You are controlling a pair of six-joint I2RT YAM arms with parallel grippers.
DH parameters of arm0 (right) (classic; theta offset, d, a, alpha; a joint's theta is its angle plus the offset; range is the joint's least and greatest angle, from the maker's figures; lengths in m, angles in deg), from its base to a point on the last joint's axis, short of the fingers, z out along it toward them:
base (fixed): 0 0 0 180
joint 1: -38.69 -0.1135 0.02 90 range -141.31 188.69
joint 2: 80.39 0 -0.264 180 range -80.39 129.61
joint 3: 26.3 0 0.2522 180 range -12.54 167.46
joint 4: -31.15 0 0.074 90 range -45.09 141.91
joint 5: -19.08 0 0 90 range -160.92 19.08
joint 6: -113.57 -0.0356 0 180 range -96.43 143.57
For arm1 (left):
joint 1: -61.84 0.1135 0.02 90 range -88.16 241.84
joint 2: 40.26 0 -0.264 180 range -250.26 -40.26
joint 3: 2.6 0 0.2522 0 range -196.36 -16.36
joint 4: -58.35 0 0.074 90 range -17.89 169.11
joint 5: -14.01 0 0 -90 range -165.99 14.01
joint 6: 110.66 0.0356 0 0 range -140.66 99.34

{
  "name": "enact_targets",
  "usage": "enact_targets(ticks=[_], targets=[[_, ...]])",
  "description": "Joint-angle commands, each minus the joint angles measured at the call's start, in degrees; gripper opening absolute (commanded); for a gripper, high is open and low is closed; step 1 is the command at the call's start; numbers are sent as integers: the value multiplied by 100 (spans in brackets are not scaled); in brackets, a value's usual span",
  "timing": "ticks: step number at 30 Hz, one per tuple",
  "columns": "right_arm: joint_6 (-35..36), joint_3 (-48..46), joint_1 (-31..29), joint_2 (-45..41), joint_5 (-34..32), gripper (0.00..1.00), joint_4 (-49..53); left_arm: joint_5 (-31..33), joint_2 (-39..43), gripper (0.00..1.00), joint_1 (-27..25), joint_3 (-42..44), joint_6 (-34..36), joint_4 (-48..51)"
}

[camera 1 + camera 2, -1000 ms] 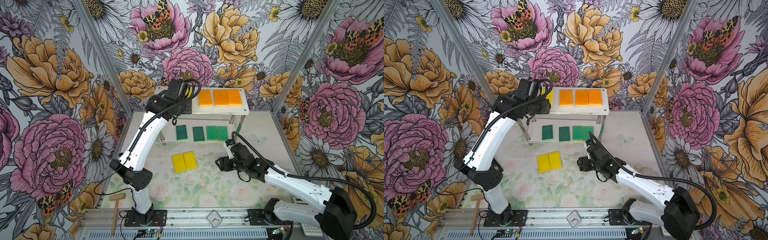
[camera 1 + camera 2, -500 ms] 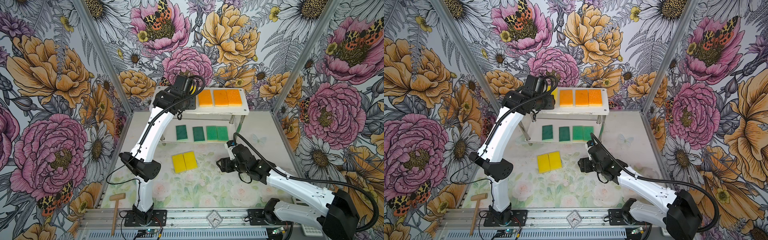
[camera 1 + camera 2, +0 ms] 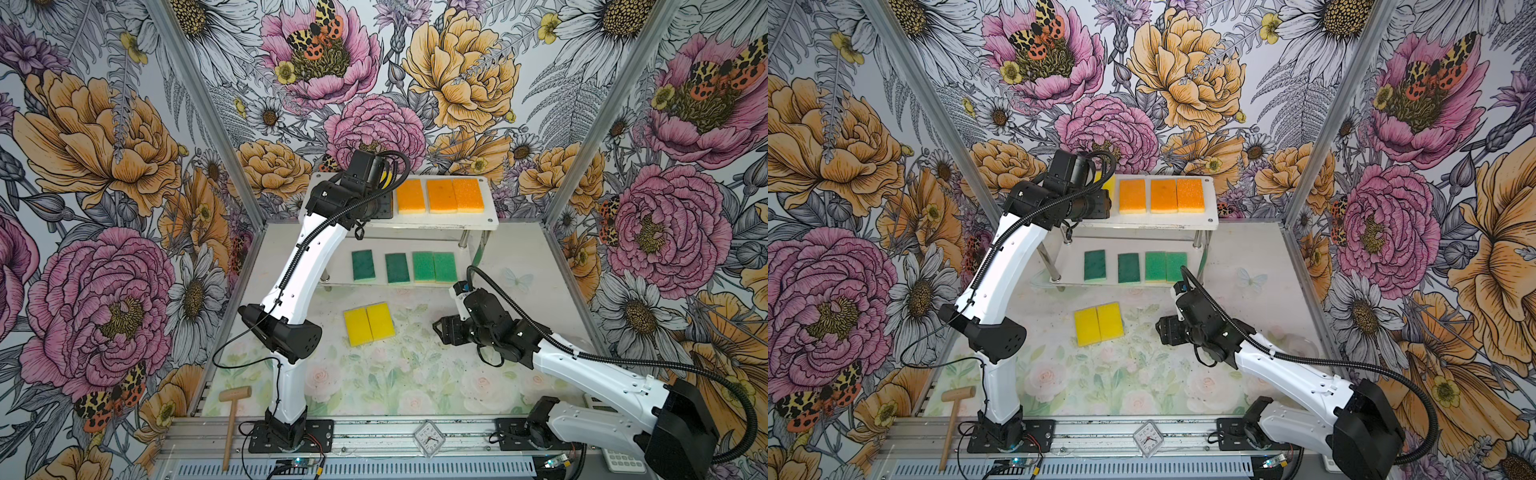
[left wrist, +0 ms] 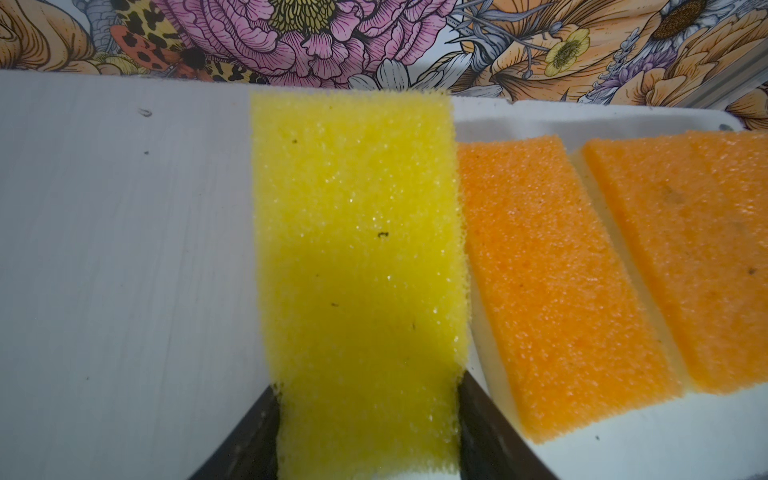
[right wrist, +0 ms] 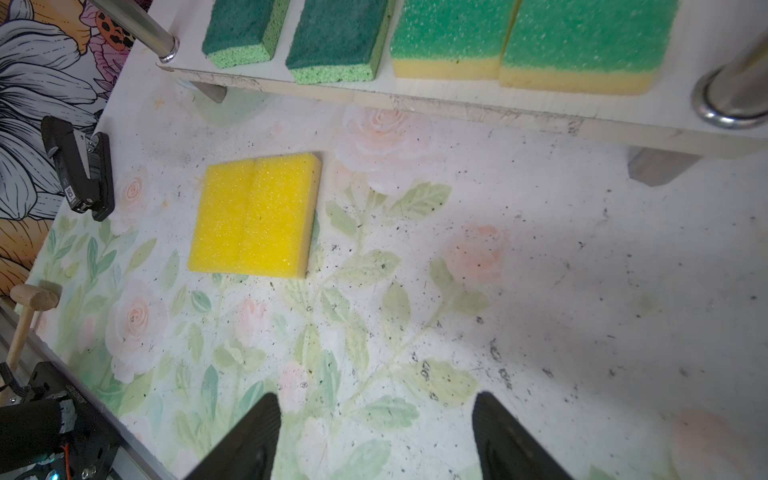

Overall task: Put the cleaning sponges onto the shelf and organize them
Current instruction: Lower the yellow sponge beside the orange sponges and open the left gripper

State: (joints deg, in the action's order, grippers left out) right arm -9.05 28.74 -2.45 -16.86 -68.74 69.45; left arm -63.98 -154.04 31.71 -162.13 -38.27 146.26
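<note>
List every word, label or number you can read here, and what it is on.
None can be read.
Clock dial at the front rail: numerals too small.
Keypad at the front right corner: key markings blurred.
Sticker on the black arm part, right wrist view: code-like print, unreadable.

Left arm [image 3: 309, 266] and right arm [image 3: 602, 374], white and black.
Smooth white shells, boxy black joints, ribbed black hoses [image 3: 623, 356] alongside, black bolted base plates [image 3: 322, 432].
</note>
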Motion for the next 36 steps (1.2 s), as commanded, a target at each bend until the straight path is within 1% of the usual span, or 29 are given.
enact_targets(ticks=[1, 3, 4, 5, 14, 16, 27, 36], targets=[[-95, -58, 31, -104, -103, 75, -72, 110, -28, 60, 24, -177, -93, 170], [-95, -67, 34, -105, -96, 75, -72, 109, -39, 60, 28, -188, -102, 170], [-95, -72, 32, -108, -97, 75, -72, 113, -39, 66, 25, -193, -105, 163], [-89, -76, 35, -106, -104, 75, -72, 93, -39, 70, 26, -201, -108, 163], [-95, -102, 33, -117, -95, 75, -72, 38, -83, 71, 26, -333, -169, 152], [-99, -104, 32, -128, -107, 75, -72, -154, -90, 71, 25, -360, -171, 152], [-102, -111, 32, -95, -106, 75, -73, -482, -204, 71, -22, -552, -221, 144], [-91, -106, 32, -104, -102, 75, -72, -461, -277, 71, -8, -610, -208, 144]])
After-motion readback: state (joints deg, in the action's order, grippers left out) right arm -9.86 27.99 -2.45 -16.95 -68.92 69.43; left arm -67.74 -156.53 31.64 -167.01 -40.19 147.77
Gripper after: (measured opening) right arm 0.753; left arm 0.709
